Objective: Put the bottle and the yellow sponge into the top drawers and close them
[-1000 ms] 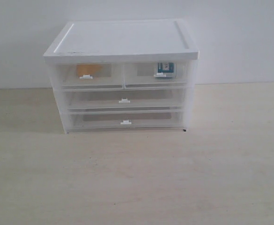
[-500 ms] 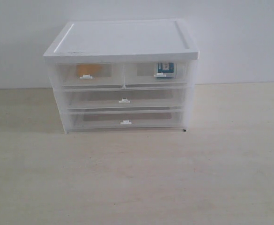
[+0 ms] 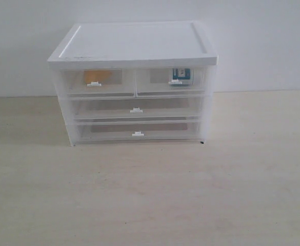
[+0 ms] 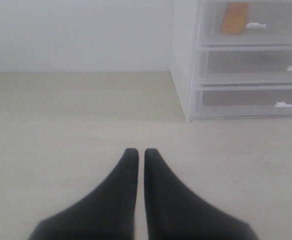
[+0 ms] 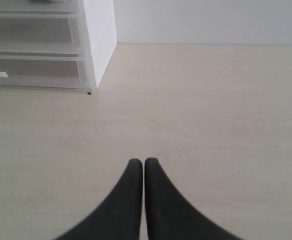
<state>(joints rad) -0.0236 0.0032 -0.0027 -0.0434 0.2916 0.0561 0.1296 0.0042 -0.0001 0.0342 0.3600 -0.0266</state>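
Observation:
The white cabinet (image 3: 134,43) stands at the back of the table. Both top drawers are pushed in flush. Behind the clear front of the left top drawer (image 3: 96,88) shows the yellow sponge (image 3: 94,76), which the left wrist view also catches as the yellow sponge (image 4: 234,18). In the right top drawer (image 3: 157,87) stands the bottle (image 3: 181,76) with its teal-blue label. Neither arm appears in the exterior view. My left gripper (image 4: 141,152) is shut and empty over bare table, left of the cabinet. My right gripper (image 5: 144,162) is shut and empty, right of the cabinet.
Two full-width drawers, the middle one (image 3: 136,108) and the bottom one (image 3: 137,131), sit shut below the top pair. The pale wooden table (image 3: 150,195) stretches in front of the cabinet, and a white wall (image 3: 262,41) stands behind it.

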